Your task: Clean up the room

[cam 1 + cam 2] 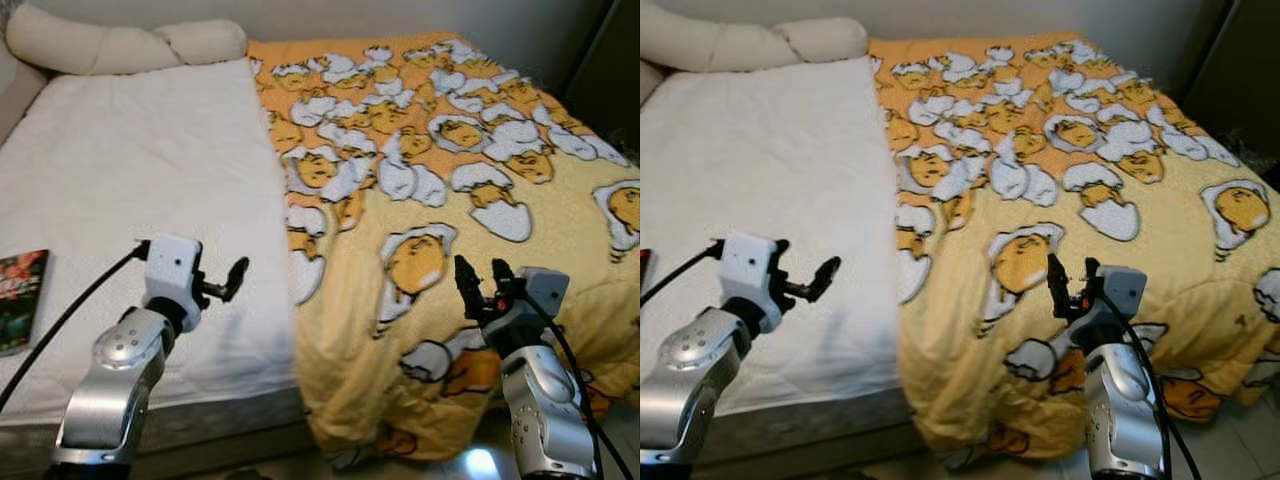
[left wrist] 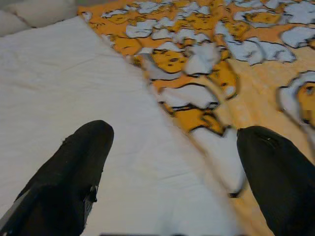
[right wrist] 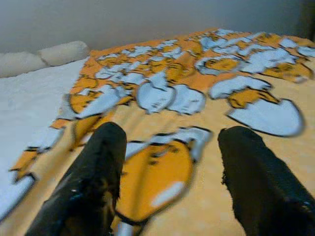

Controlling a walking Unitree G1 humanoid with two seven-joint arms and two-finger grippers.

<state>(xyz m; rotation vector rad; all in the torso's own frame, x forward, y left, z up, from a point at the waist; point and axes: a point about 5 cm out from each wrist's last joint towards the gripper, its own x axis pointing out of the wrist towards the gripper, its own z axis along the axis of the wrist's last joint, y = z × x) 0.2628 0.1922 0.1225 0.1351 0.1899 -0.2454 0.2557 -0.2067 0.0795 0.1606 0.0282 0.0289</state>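
The book (image 1: 20,298) at the left edge of the left eye view is cut off by the frame, and its dark cover is too small to read; in the right eye view only a sliver of it shows. The bed's (image 1: 140,170) foot and the yellow egg-print blanket's (image 1: 450,200) lower hem show near the bottom of the picture. The blanket covers the right half of the frame, its long axis running from the pillows (image 1: 120,42) at upper left down toward the bottom, its left edge lying as a ragged line down the middle of the white sheet. The left claw (image 1: 236,276) hovers over the sheet at lower left, fingers spread wide and empty. The right claw (image 1: 481,275) hangs over the blanket at lower right, likewise wide apart, gripping nothing.
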